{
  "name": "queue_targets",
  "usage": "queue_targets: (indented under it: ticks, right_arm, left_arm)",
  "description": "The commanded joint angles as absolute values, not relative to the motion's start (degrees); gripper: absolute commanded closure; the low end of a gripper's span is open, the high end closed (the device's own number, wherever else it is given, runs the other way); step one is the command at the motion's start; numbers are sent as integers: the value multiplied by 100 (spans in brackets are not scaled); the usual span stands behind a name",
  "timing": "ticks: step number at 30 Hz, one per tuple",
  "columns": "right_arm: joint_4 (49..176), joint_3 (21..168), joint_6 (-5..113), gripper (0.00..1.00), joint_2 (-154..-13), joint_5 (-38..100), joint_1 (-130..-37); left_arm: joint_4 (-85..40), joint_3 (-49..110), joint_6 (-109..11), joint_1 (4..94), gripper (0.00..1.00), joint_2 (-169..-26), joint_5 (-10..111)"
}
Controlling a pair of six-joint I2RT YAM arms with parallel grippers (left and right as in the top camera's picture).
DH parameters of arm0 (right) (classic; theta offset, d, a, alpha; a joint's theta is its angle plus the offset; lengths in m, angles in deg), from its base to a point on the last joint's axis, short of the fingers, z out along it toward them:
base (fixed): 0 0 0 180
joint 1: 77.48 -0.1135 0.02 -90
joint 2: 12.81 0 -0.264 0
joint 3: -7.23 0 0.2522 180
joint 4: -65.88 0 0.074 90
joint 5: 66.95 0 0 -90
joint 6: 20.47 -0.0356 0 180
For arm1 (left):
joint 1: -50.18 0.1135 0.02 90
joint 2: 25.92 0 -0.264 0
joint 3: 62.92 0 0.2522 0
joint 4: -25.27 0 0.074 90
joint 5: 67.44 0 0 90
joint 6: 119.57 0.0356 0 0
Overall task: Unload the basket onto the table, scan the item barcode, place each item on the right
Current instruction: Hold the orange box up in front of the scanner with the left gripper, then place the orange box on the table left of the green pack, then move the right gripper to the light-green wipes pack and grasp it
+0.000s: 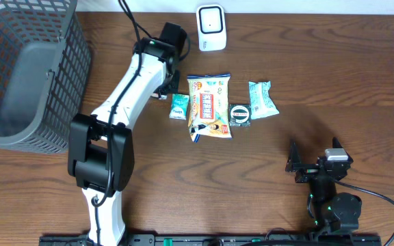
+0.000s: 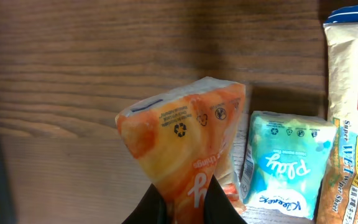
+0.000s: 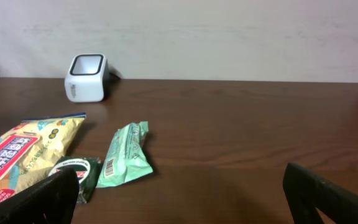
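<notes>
My left gripper [image 2: 185, 205] is shut on an orange packet [image 2: 185, 130], pinching its lower end so the packet hangs above the wooden table. From overhead the left gripper [image 1: 164, 87] is just left of the row of items, and the packet is hidden under it. The white barcode scanner [image 1: 211, 27] stands at the table's far edge, also seen as the scanner [image 3: 87, 77] in the right wrist view. My right gripper [image 1: 313, 164] rests open near the front right, with nothing between its fingers [image 3: 55, 193].
A blue tissue pack [image 2: 284, 162], a large snack bag [image 1: 209, 106], a dark square packet [image 1: 239, 114] and a mint green pack [image 1: 262, 99] lie in a row mid-table. A grey mesh basket [image 1: 26, 68] fills the far left.
</notes>
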State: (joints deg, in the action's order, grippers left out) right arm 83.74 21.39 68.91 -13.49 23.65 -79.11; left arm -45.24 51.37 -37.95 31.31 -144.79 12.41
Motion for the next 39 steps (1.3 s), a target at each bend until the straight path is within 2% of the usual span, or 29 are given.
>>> queue_targets:
  ticks: [1,6,7,8,9,11,12,15,19,22,23,25,26,32,39]
  right_arm:
    - [8405,2131,6939,1,-1319,2361,-7906]
    - [8405,2131,6939,1,-1319,2361,-7906]
    - [8405,2131,6939,1,-1319,2361,-7906]
    - [8405,2131,6939,1,-1319,2361,-7906]
    - [8405,2131,6936,1,-1319,2363,-7906]
    - [8405,2131,6939,1,-1319,2361,-7906]
    - [8405,2131,6939,1,-1319,2361,-7906]
    - [8405,2131,6939,1,-1319,2361,-7906]
    - [8405,2131,6939,1,-1319,2361,-7906]
    - [8405,2131,6936,1,-1319,2361,-7906]
    - [8405,2131,6939,1,-1319,2361,-7906]
    - [8405,2131,6939,1,-1319,2361,-7906]
    - [8405,2131,6939,1,-1319,2361,-7906]
    - [8405,2131,6939,1,-1319,2361,-7906]
    - [8405,2131,6939,1,-1319,2361,-7906]
  left_arm:
    - [-4537,5122,-3861,3240,92,-14600,1768]
    - [-4541,4967,-3863,3251,92,-14600,1765]
    - [-4546,4925,-3863,3251,88,-14600,1765]
    - [-4574,4884,-3863,3251,77,-14600,1763]
    - [-4611,4858,-3863,3253,72,-14600,1763]
    - [-4692,4855,-3863,3256,50,-14600,1763]
    - [-4710,4855,-3861,3256,47,-14600,1757]
    - [-4749,4888,-3861,3282,45,-14576,1698]
    - [-5199,5282,-3865,3367,36,-14364,1700]
    - [-5499,5664,-4073,3459,34,-14007,1700]
    - [-5573,5782,-4176,3498,29,-13815,1702]
    - [-5647,5878,-4307,3581,3,-13382,1704]
    - [-5680,5876,-4368,3623,0,-13129,1704]
    - [-6517,5876,-4641,3725,2,-11918,1711]
    - [-7383,5876,-4641,3721,2,-11426,1746]
